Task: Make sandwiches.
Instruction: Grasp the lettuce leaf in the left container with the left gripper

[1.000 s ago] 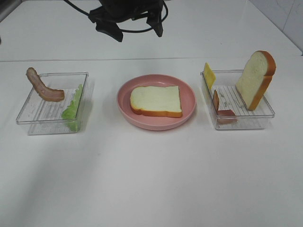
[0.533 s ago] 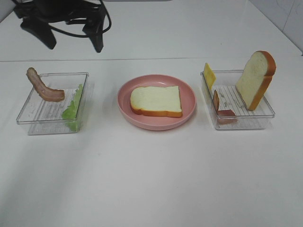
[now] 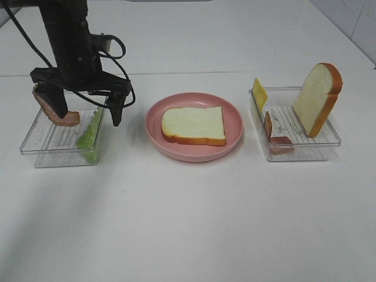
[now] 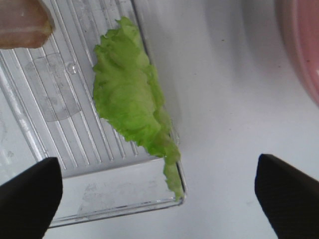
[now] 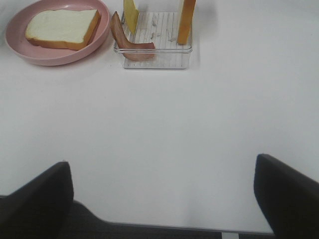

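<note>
Green lettuce leaf (image 4: 132, 107) lies along one side of the left clear tray (image 3: 41, 141), and we see the left end effector (image 3: 79, 108) spread wide above it, gripping nothing. One bread slice (image 3: 194, 124) lies flat on the pink plate (image 3: 194, 155). Our right end effector (image 5: 162, 196) hangs open over the bare table (image 5: 159, 129).

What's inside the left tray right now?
A green lettuce leaf leans along the tray wall nearest the plate; a bacon strip is propped on the far left corner. The open left gripper covers part of the far rim.
</note>
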Action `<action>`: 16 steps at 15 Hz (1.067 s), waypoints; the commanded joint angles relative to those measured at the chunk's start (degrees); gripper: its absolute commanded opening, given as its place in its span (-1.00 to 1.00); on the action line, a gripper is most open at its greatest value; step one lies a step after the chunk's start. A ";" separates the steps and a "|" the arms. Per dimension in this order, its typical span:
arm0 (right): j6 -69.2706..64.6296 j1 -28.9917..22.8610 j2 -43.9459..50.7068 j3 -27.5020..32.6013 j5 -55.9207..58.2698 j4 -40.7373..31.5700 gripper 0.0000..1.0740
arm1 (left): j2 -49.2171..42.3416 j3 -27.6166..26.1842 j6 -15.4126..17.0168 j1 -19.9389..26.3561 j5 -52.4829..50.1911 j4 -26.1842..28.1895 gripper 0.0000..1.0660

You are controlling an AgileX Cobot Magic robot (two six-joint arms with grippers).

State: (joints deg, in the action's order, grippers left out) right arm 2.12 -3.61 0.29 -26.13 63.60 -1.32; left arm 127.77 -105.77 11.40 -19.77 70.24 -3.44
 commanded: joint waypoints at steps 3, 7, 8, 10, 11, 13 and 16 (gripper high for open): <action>0.29 0.29 1.60 0.11 -0.34 -0.34 0.80 | 1.09 0.17 1.38 0.00 1.20 -0.69 0.78; 0.29 0.29 1.60 0.11 -0.34 -0.34 0.80 | 1.43 0.17 1.38 0.00 -1.78 -1.43 0.65; 0.29 0.29 1.60 0.11 -0.34 -0.34 0.80 | 2.01 0.17 1.38 0.11 -2.01 -1.55 0.65; 0.29 0.29 1.60 0.11 -0.34 -0.34 0.80 | 2.86 0.17 1.38 0.11 -2.01 -1.83 0.61; 0.29 0.29 1.60 0.11 -0.34 -0.34 0.80 | 3.04 0.17 1.38 0.11 -2.29 -2.06 0.56; 0.29 0.29 1.60 0.11 -0.34 -0.34 0.80 | 3.04 0.17 1.38 0.11 -3.32 -2.06 0.45; 0.29 0.29 1.60 0.11 -0.34 -0.34 0.80 | 3.04 0.17 1.38 0.11 -3.95 -2.06 -0.24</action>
State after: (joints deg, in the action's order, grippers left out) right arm 2.12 -3.61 0.29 -26.13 63.60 -1.32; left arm 130.63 -105.77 12.32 -19.65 66.75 -5.39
